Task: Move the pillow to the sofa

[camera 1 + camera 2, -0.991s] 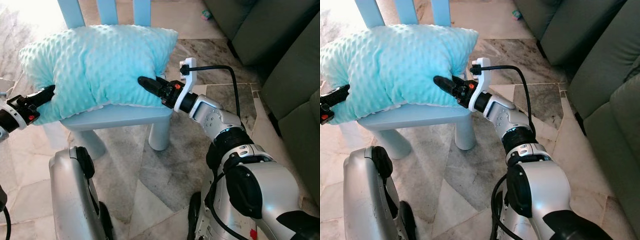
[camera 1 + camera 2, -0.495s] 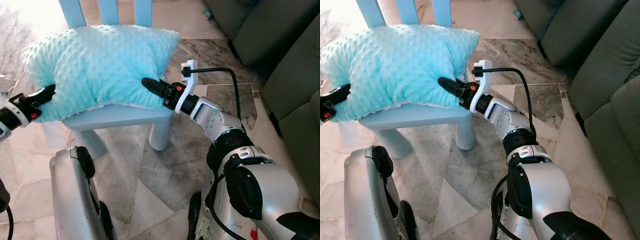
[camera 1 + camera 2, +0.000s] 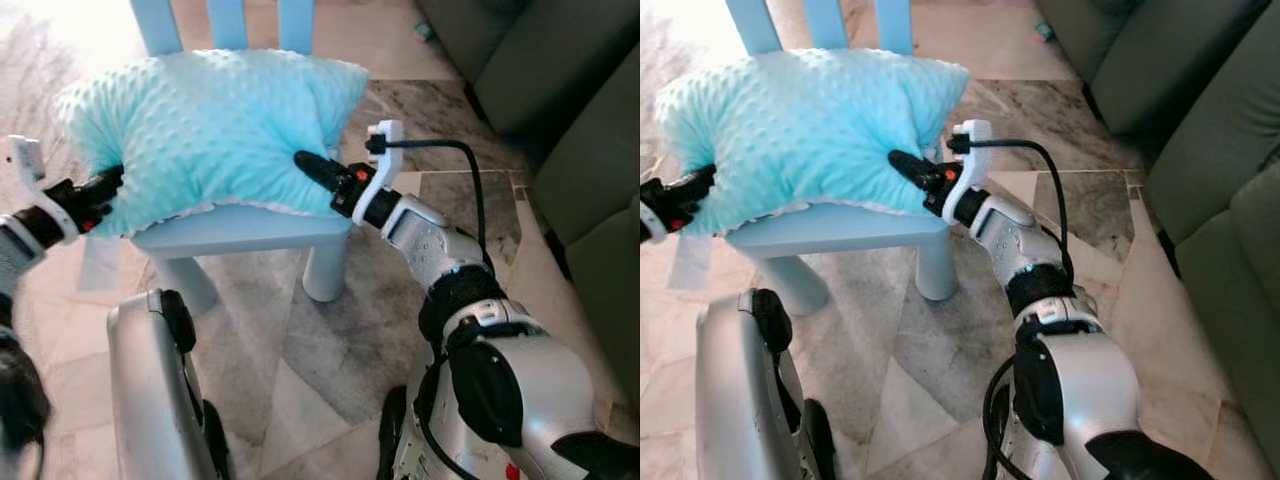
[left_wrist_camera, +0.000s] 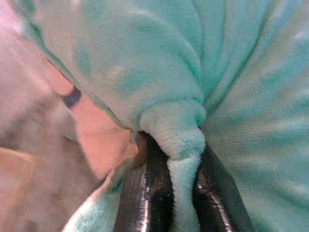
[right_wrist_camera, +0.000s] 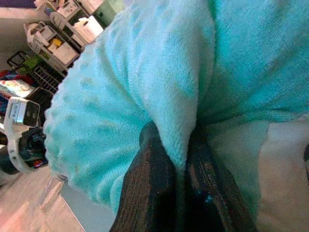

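**Both ends pinched, pillow not yet off the chair**

I had the turquoise pillow (image 3: 215,130) resting on the seat of the small blue chair (image 3: 245,232), with the grey sofa (image 3: 560,90) well apart to the robot's right. The left gripper (image 3: 108,182) had its jaws clenched on a fold of fabric at the pillow's left end, and the right gripper (image 3: 312,167) had pinched a fold at the right end; both wrist views showed plush bunched between the black fingers (image 4: 147,193). To do the lift well, I judged both arms should rise together and level, clearing the chair's back slats before turning toward the sofa, since thin folds could slip under a lopsided pull.
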Robot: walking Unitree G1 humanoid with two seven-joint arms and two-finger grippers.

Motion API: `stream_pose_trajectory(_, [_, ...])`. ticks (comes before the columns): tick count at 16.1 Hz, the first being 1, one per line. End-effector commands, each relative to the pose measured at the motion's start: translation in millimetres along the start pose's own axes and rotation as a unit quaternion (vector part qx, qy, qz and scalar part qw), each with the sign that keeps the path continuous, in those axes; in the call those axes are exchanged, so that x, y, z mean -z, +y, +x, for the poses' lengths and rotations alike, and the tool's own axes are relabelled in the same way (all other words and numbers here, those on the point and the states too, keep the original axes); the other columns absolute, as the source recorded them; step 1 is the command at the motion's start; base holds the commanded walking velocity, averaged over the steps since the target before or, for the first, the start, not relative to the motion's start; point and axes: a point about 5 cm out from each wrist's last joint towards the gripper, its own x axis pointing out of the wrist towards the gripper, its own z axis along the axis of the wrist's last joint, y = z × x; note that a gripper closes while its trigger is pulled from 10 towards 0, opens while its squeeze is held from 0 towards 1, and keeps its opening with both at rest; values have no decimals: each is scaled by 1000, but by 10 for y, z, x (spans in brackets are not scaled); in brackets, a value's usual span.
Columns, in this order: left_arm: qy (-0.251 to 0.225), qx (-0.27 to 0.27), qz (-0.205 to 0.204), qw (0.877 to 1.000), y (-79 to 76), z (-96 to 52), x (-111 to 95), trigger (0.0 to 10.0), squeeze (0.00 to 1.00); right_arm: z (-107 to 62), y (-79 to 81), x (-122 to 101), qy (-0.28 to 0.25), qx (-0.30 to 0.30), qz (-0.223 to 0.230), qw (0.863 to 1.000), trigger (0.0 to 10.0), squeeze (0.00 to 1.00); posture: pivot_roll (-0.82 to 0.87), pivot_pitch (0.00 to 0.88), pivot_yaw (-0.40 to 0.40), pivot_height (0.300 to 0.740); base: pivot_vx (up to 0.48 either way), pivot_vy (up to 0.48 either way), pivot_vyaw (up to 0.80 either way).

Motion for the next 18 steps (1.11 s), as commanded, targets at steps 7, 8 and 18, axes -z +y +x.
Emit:
stream_pose_trajectory(7, [-152, -79, 69, 983, -394, 122, 444, 0, 0, -316, -149, 45, -58, 114, -72, 989, 0, 0, -56, 151, -47, 308, 0, 0, 0])
stream_pose_trajectory(8, [-167, -75, 89, 979, -513, 159, 452, 0, 0, -345, -135, 31, -70, 126, -88, 986, 0, 0, -60, 108, -40, 308, 0, 0, 0])
stream_pose_trajectory(18, [-230, -61, 153, 959, -1146, 150, 554, 0, 0, -630, 93, -55, -119, 180, -228, 949, 0, 0, -96, 0, -5, 308, 0, 0, 0])
